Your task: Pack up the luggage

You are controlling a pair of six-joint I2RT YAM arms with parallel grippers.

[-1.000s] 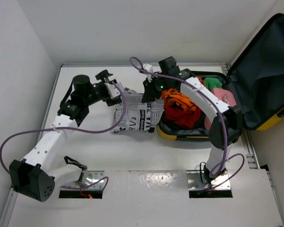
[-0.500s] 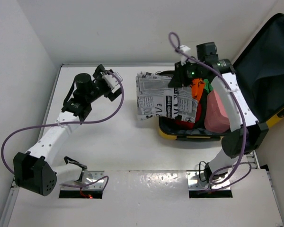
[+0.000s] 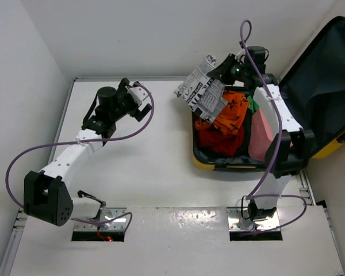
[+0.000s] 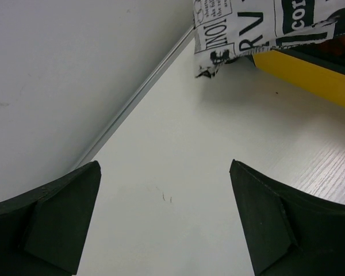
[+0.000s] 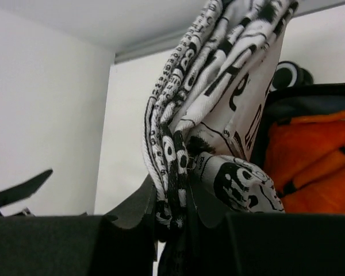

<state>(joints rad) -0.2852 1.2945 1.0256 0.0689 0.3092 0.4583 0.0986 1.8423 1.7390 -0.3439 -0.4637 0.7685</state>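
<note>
Cloth (image 5: 172, 161) nipped in right jaws — plainest from wrist | left jaws wide, empty | luggage (image 3: 218, 165) open

Right gripper (image 5: 172, 214) at bottom of frame, dark fingers pinched tight on cloth (image 5: 218, 86). Cloth is white with black newspaper-type print, bunched into thick folds right at the pinch, rest fanning up toward top of frame. Right of it: orange clothes (image 5: 313, 164), crumpled, sitting inside luggage (image 5: 316, 95), only dark rim showing tbh. Round black thing (image 5: 290, 75) just above rim, can't tell what. White wall (image 5: 46, 103) fills left side, pale table (image 5: 126, 121) strip beside it. Thin dark shape (image 5: 17, 191) pokes in at left edge, unclear.
</note>
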